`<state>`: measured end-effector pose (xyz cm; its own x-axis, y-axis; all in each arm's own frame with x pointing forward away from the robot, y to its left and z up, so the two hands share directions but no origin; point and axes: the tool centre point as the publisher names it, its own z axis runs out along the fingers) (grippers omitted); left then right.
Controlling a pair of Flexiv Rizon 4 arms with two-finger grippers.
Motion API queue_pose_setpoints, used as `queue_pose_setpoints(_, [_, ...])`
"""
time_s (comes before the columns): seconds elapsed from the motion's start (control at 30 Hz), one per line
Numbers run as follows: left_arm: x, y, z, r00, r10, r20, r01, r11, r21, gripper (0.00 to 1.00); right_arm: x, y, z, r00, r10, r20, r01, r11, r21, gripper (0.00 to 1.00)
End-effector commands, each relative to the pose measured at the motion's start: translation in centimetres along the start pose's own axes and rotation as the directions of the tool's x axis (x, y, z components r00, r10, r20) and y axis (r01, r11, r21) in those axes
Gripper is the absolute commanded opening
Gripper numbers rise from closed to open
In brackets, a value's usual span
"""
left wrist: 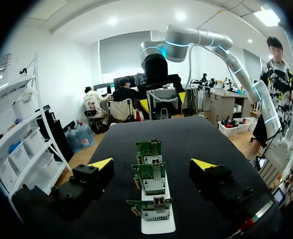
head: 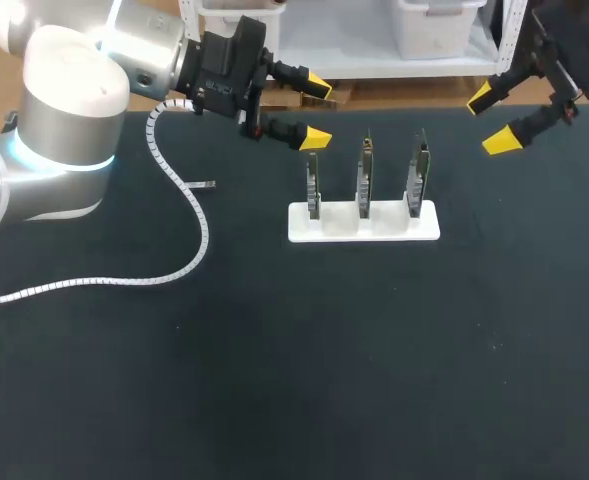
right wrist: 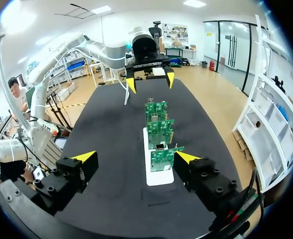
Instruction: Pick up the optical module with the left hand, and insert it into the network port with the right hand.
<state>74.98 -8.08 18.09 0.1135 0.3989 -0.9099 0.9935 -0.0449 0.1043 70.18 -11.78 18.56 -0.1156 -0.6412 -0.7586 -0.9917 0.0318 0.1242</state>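
Plainly wide-spread, empty end effectors [head: 317, 111] [head: 491, 120]

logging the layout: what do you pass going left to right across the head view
left arm's silver joint → left end effector → middle circuit card → right circuit card → right end effector (left card overlaps the end effector, skipped)

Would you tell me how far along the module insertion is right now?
Nothing looks done yet. Both grippers are open and empty: the left gripper hovers near the card holder, the right gripper farther off. A small silvery piece, possibly the module, lies untouched; pickup and insertion remain.
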Motion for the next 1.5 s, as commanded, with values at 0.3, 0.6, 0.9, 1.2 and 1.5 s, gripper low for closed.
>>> queue_pose_setpoints(0.3, [-0.3,-3.2,-6.3,0.971,0.081,-0.223,-0.077,0.997,0.029,1.00,0.0,0.1,0.0,1.000,0.000,0.000,0.000,1.000,0.004,1.00])
queue_pose_setpoints(0.6, [3.4,-4.9,-9.5,0.928,0.036,-0.370,-0.007,0.997,0.080,1.00,0.0,0.1,0.0,1.000,0.000,0.000,0.000,1.000,0.004,1.00])
queue_pose_setpoints(0.9, [5.4,-5.7,-10.5,0.930,0.008,-0.367,0.020,0.997,0.073,1.00,0.0,0.1,0.0,1.000,0.000,0.000,0.000,1.000,0.004,1.00])
queue_pose_setpoints(1.2, [5.3,-6.3,-8.9,0.975,-0.023,-0.223,0.029,0.999,0.024,1.00,0.0,0.1,0.0,1.000,0.000,0.000,0.000,1.000,0.004,1.00])
queue_pose_setpoints(1.5, [5.3,-6.3,-8.9,0.975,-0.023,-0.223,0.029,0.999,0.024,1.00,0.0,0.1,0.0,1.000,0.000,0.000,0.000,1.000,0.004,1.00])
